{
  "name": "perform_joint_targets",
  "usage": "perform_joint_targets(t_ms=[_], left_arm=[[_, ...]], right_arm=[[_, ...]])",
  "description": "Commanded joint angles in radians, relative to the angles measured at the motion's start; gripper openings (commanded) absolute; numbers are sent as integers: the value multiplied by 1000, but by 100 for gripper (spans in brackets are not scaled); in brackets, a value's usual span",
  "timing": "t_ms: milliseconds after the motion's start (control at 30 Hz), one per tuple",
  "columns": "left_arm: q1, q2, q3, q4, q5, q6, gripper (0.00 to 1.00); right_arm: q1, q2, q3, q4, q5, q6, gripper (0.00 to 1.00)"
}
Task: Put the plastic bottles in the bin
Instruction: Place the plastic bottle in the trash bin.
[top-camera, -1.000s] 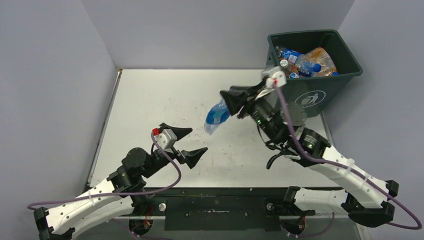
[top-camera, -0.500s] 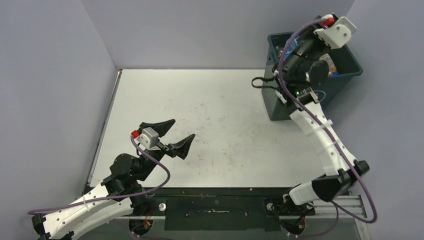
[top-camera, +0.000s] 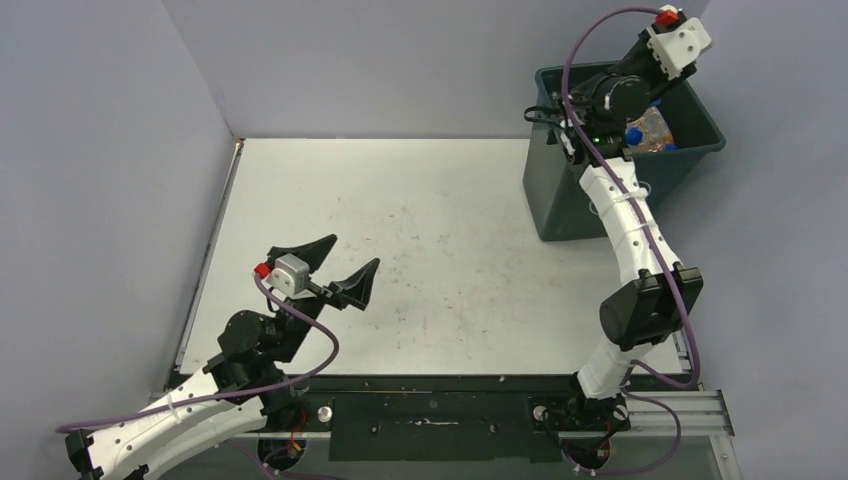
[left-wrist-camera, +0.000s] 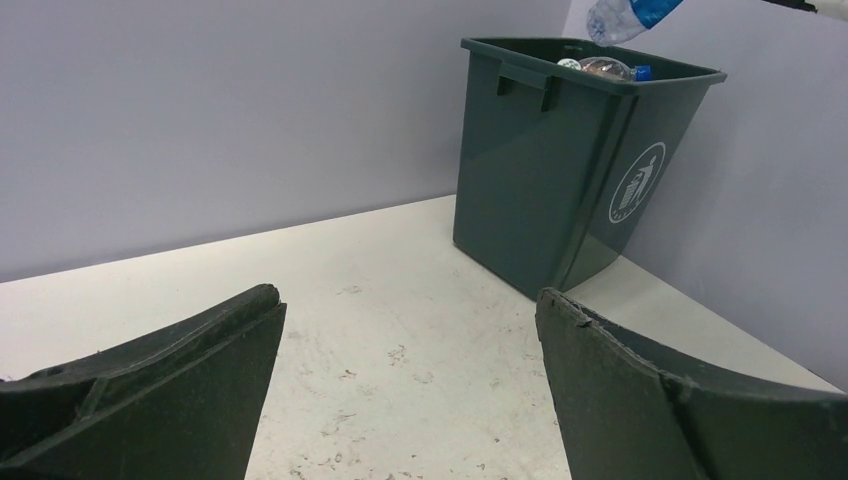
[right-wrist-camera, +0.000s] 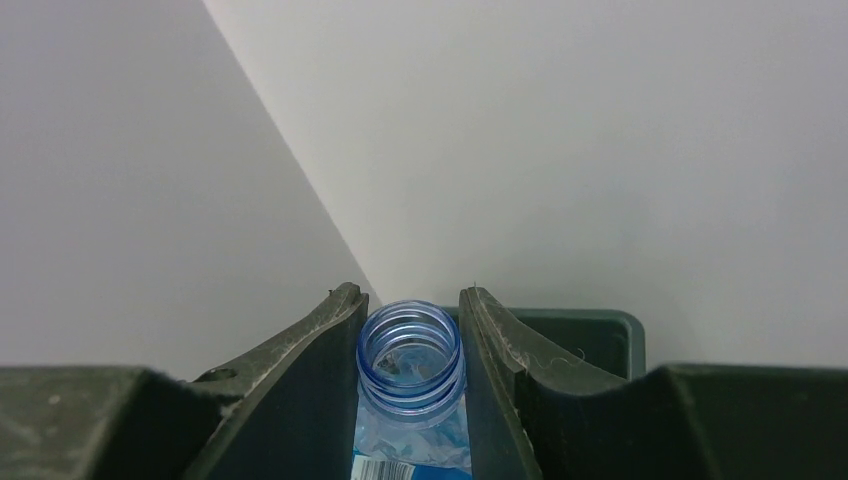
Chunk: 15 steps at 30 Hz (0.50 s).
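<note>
Right claw (right-wrist-camera: 410, 308) of mine pinched one clear, blue-tinted bottle (right-wrist-camera: 410, 355) by its open, capless neck, holding it above the single bin (left-wrist-camera: 540, 170) at the far right corner of the table (top-camera: 420, 230). Inside that bin lay more bottles (top-camera: 652, 130). I made out an orange-tinted one and a blue cap, but could not count them all. My left claw (left-wrist-camera: 408, 300) hung spread wide over the table, empty.

The right gripper (right-wrist-camera: 410, 300), which held a bottle (right-wrist-camera: 410, 352) over the middle of the table (top-camera: 420, 190) a second ago, now holds it high above the bin (top-camera: 556, 200) at the far right. The left gripper (top-camera: 337, 264) now sits slightly farther back and further left.
</note>
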Motion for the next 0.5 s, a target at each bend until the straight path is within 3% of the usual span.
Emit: perform_joint_targets(t_ms=[0, 200, 367, 467], left_arm=[[3, 7, 0, 47, -10, 20, 96], [2, 13, -5, 55, -5, 56, 96], [4, 28, -5, 55, -4, 57, 96], [4, 37, -3, 52, -3, 59, 96]], right_arm=[[-94, -53, 38, -57, -45, 136, 5], [-184, -36, 0, -171, -51, 236, 9], [-193, -24, 30, -273, -116, 286, 65], [-193, -23, 63, -322, -150, 322, 81]])
